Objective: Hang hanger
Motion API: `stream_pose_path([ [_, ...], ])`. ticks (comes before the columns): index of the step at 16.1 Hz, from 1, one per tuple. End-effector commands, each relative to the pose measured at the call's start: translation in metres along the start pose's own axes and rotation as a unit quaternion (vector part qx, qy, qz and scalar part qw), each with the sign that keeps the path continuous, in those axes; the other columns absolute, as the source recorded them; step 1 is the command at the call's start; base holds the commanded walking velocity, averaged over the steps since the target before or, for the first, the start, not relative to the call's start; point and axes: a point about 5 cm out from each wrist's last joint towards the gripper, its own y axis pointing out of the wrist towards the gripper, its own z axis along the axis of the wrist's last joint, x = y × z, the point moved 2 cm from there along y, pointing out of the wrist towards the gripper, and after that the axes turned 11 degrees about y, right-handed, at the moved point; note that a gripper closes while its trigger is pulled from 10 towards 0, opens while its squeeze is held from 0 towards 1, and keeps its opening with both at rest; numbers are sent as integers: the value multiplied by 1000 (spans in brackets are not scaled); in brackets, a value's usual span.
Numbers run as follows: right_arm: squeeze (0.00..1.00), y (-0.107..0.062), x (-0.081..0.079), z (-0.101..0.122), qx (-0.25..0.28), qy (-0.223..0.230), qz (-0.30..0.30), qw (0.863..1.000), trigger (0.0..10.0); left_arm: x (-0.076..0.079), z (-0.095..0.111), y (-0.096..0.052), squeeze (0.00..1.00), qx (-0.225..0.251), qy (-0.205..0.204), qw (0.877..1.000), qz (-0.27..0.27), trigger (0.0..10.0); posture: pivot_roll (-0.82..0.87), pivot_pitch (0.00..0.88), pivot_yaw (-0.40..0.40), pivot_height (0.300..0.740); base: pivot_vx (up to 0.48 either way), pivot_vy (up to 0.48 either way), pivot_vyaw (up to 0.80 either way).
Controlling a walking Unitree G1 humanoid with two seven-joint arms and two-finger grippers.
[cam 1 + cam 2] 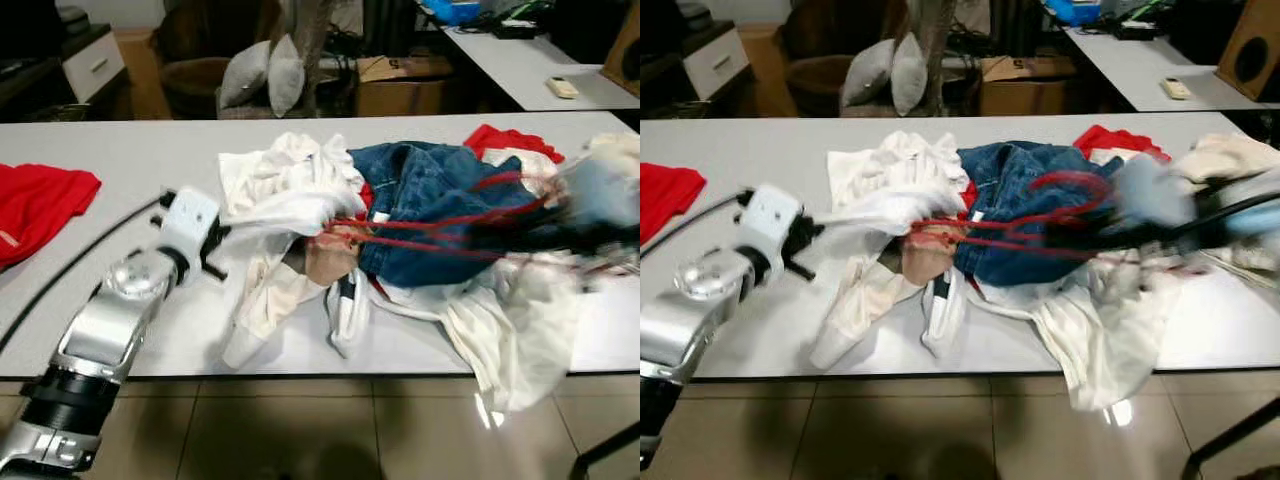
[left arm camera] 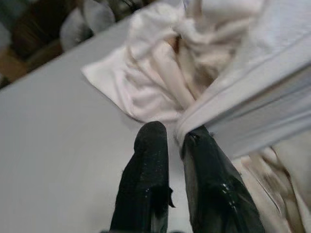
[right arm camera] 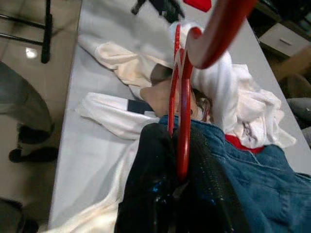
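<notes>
— Red plastic is what I look for first. Where is the hanger (image 3: 182, 121) now?

— It is in my right gripper (image 3: 181, 191). In the right wrist view the two black fingers are closed on the red bar, and the hook end curves away above them. I see two thin red bars there, so it may be more than one hanger; I cannot tell.

— And relative to the jeans (image 1: 425, 200)?

— The hanger lies over the jeans, long axis running across the table (image 1: 120, 150) from my right side toward the middle of the clothes pile. The far tip reaches the white shirt (image 1: 290, 205), just beside the jeans on their left. My right arm is blurred in the head views, so I judge it is in motion.

— What does the left gripper (image 2: 176, 141) do?

— It is at the left edge of the white shirt, well apart from the jeans. In the left wrist view its fingers are open against a fold of that white cloth.

— Which arm matters for the coming move?

— The right one, it already has the hanger. I think the shirt must go on it, or the hanger must lift free of the pile before hanging.

— Do the views differ?

— Yes. The wrist view makes the grip on the bar clear; the head views give the hanger's direction over the jeans and a red cloth (image 1: 35, 205) far left of them.
</notes>
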Motion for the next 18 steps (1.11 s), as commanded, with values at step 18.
stream_pose_path([
  [18, 0, 29, -31, -57, -131, 91, -60, 985, 10000, 4, 51, -67, 1000, 170, -34, 977, -126, 10000, -67, 0, 98, 740, 0, 0, 0],
])
